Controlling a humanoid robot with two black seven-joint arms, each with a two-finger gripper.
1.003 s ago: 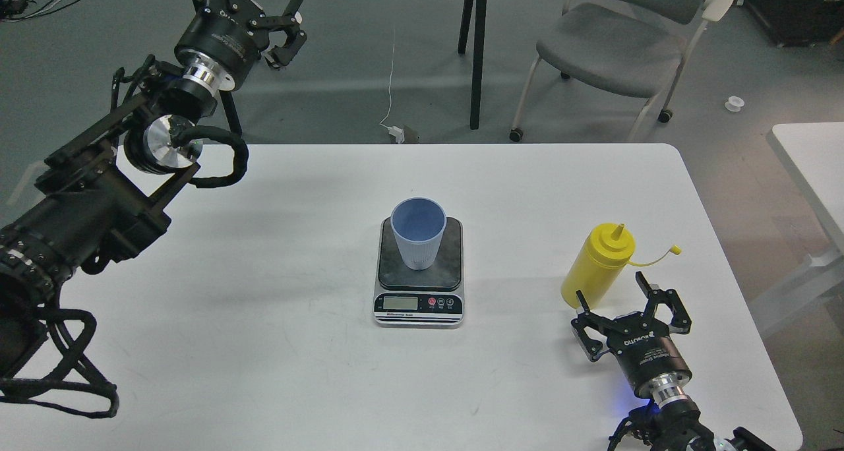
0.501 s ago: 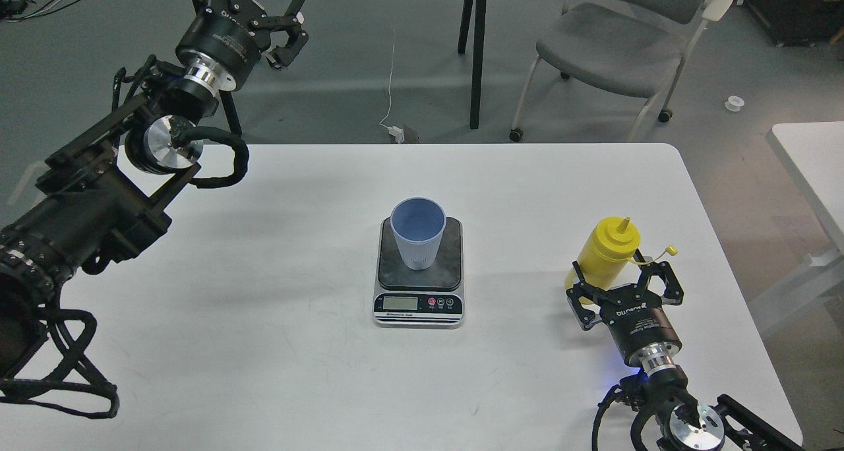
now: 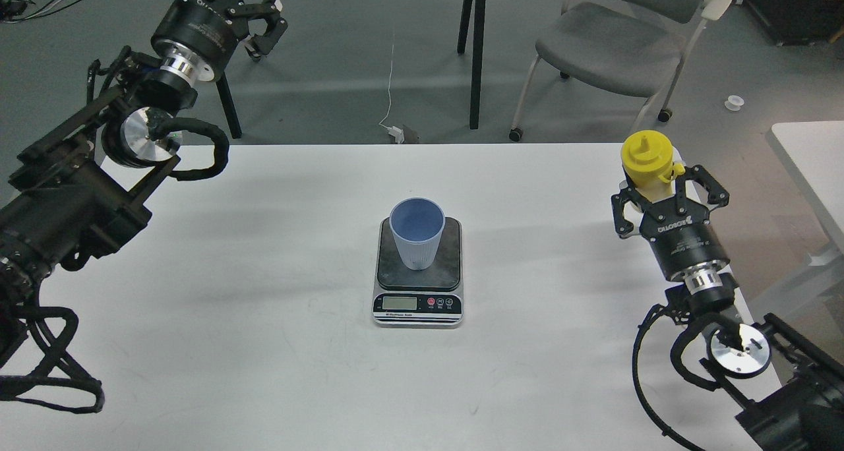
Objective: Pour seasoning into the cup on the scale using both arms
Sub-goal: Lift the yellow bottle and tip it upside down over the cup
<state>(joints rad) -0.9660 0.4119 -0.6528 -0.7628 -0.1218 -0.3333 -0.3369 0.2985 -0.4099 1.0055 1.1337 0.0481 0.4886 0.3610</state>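
Note:
The light blue ribbed cup (image 3: 417, 235) stands upright on the dark plate of the scale (image 3: 448, 271), near the middle of the white table (image 3: 264, 293). My right gripper (image 3: 667, 188) is shut on the yellow seasoning bottle (image 3: 647, 163) and holds it upright in the air above the table's right edge, nozzle up, well to the right of the cup. The bottle's cap is visible. My left gripper (image 3: 264, 28) is open and empty, raised beyond the table's far left corner.
A grey chair (image 3: 613, 49) and black table legs (image 3: 476, 49) stand on the floor beyond the table. A second white table (image 3: 814, 167) is at the right. A white cable (image 3: 392, 75) hangs to the floor behind.
My right gripper closed on the yellow bottle and lifted it off the table, moving it up and farther away. My left arm shifted slightly left and up.

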